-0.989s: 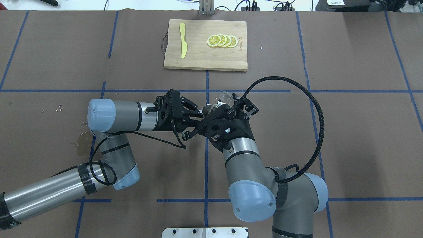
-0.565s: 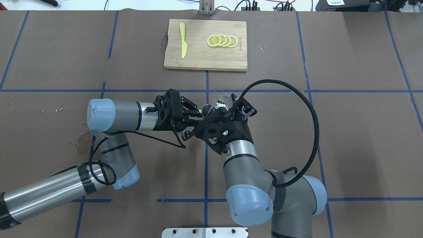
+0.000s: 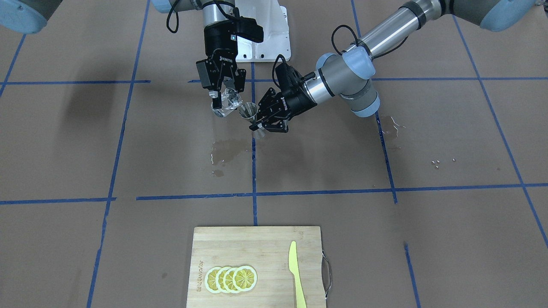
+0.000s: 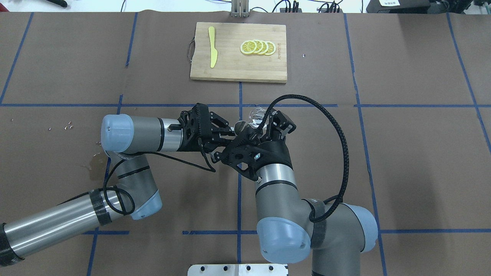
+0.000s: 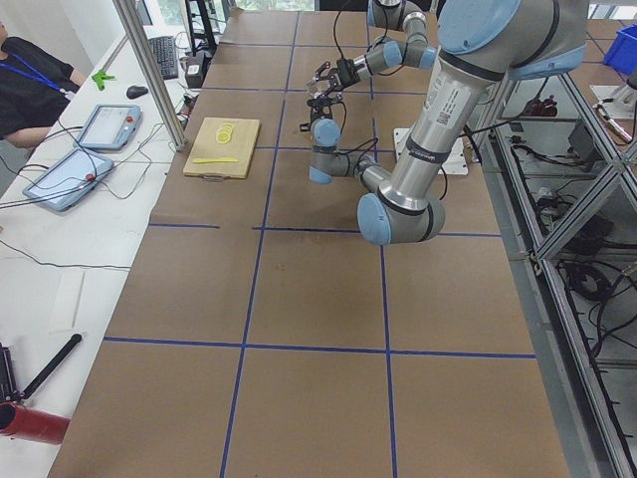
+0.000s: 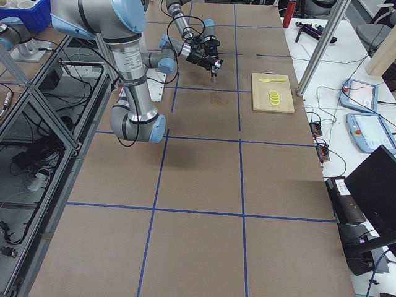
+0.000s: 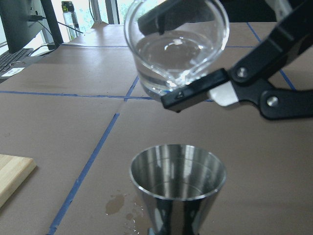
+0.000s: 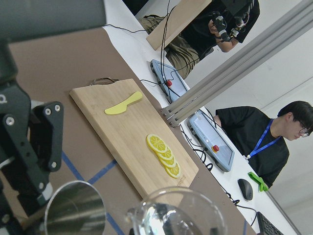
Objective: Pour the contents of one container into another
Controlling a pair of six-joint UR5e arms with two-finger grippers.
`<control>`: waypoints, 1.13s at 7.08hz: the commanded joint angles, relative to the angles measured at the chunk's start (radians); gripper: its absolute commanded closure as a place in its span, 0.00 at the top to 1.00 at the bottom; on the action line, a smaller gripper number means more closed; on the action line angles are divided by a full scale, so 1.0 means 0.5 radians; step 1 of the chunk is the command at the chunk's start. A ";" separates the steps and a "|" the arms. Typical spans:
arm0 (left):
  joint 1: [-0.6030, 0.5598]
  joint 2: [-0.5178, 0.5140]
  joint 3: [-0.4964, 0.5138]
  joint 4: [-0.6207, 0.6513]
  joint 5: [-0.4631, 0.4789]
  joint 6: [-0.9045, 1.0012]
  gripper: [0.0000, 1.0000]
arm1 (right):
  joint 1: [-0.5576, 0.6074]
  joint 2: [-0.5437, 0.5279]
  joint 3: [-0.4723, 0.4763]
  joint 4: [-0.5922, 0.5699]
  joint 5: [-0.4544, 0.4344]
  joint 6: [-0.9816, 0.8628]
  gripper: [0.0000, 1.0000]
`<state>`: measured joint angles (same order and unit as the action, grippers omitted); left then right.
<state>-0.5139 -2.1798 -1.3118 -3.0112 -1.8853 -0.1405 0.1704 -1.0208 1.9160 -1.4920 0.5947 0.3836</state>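
Glass beaker [image 7: 176, 54] tilted, lip down, clamped in R gripper [image 3: 225, 100], wrist pointing down. Sits just above and beside steel jigger [image 7: 178, 178], upright, grasped by L gripper [image 3: 258, 121], forearm approx. level.

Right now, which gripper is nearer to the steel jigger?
The left. The left gripper is shut on the jigger and holds it upright. The right gripper holds the glass beaker tilted just above the jigger's rim, apart from it.
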 commanded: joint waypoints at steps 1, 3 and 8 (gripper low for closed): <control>0.000 0.000 0.001 0.000 0.000 0.002 0.00 | -0.015 0.059 0.003 -0.197 -0.072 -0.159 0.00; 0.000 0.000 -0.002 0.000 0.000 0.002 0.00 | -0.025 0.060 0.003 -0.201 -0.106 -0.297 0.00; 0.000 0.000 0.001 -0.003 0.000 0.002 0.00 | -0.025 0.060 0.000 -0.204 -0.128 -0.509 0.00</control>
<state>-0.5139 -2.1798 -1.3116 -3.0122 -1.8853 -0.1396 0.1581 -0.9910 1.9160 -1.5933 0.5316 0.1469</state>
